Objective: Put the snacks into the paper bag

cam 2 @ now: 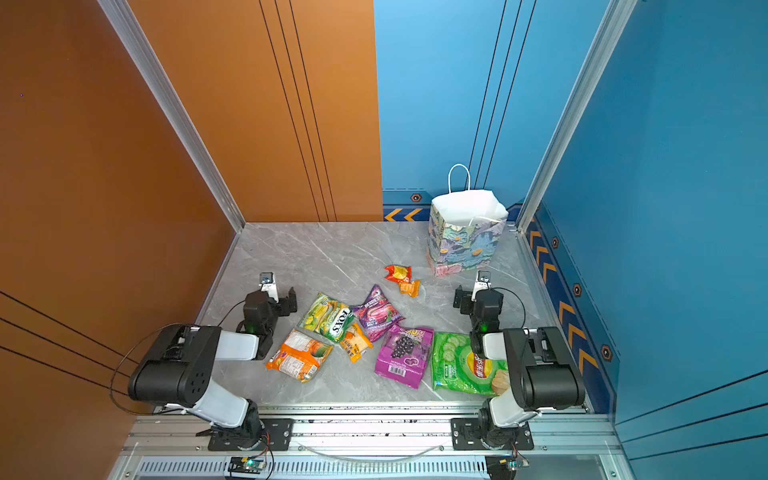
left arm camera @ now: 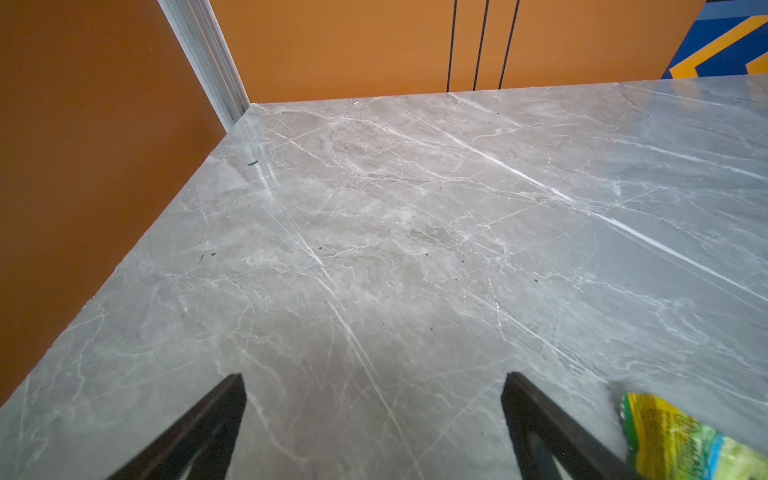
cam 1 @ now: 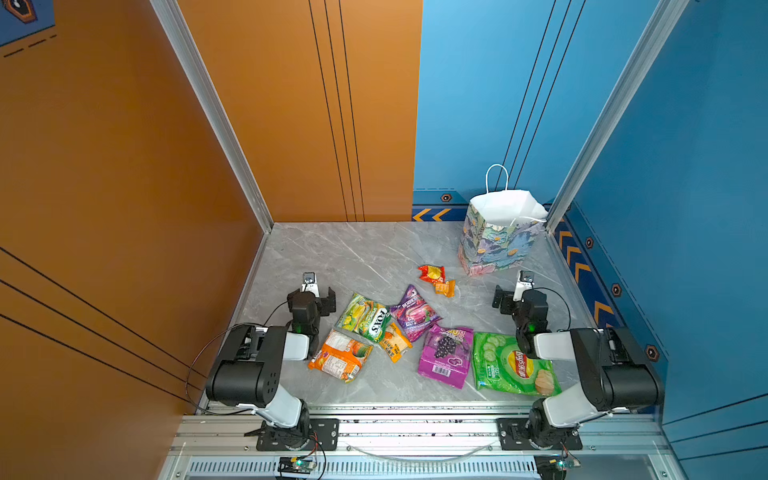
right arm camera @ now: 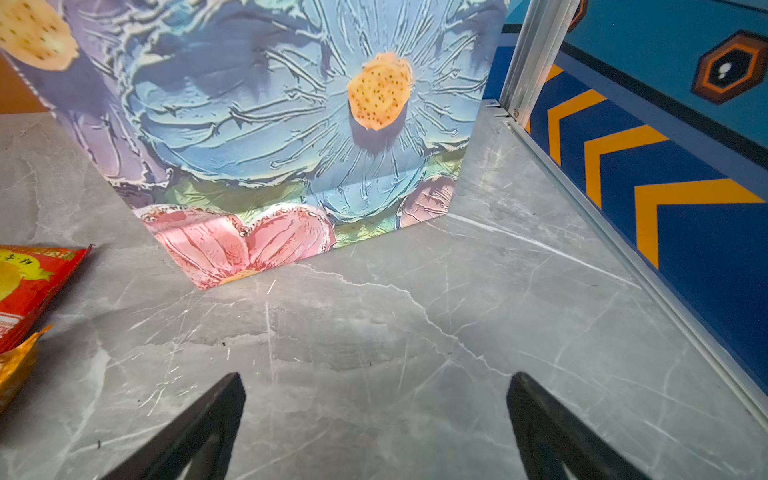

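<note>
Standing floral paper bag [cam 1: 496, 245], shiny snacks [cam 1: 446, 355] scattered

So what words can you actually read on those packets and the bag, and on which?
"FOXS": yellow-green packet.
"BERRIES": purple berry packet.
Green crisps bag: red logo, lettering too blurred to read.
Grape packet: barcode digits too small.
Orange packet, red sachet: print too small or blurred.
Paper bag: flowers only, no words.

walls: orange panels [cam 1: 124, 166] left and rear-left, blue panels [cam 1: 685, 166] right and rear-right, thin black lines down both | trim: orange chevrons [cam 1: 432, 215] on dark blue | surface: grey tabletop [cam 1: 353, 249] with white marble veins, glossy | frame: aluminium posts [cam 1: 210, 108] at the corners
</note>
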